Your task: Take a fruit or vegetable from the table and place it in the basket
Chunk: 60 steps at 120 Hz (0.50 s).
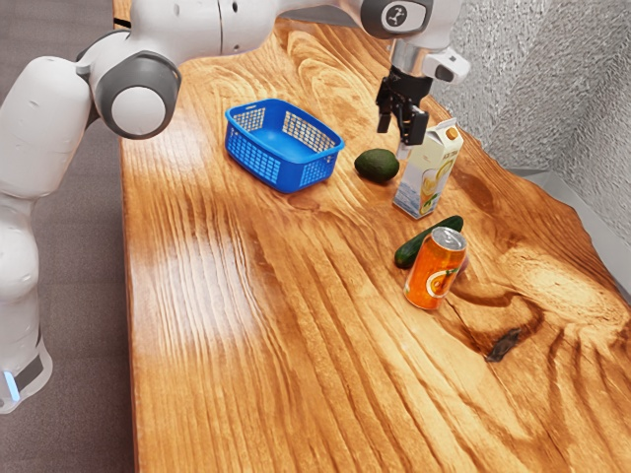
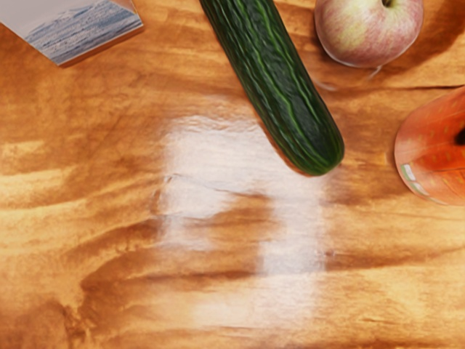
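Claw [image 1: 397, 135] spread with nothing pinched, I'd guess to leave room around a pick. Avocado [image 1: 377, 166], cucumber [image 2: 280, 87] and apple [image 2: 370, 29] lie on the table, outside the basket [image 1: 289, 177]; the avocado's nearness to it probably favours a short carry.

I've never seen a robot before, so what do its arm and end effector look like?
The arm is glossy white, with smooth, rounded segments and dark grey joint housings, one with a round white cap. A small round emblem marks the joint above the wrist, and a pale blue strip shows low down. The end effector is black and angular.
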{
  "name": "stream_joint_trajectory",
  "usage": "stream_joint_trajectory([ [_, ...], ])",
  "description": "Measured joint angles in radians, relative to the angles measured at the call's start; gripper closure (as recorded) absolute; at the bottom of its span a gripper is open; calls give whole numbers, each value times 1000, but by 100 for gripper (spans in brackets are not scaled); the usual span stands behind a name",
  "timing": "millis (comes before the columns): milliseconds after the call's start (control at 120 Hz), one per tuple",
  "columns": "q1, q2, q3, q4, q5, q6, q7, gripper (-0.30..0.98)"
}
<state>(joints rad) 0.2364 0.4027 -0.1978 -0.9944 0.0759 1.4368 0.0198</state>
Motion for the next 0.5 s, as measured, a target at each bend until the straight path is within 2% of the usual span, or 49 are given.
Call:
stream_joint_trajectory([
  [217,-4,-3,-2,-1,1,0,2,0],
  [500,-144,5,-27,-3,1,61,-81,0],
])
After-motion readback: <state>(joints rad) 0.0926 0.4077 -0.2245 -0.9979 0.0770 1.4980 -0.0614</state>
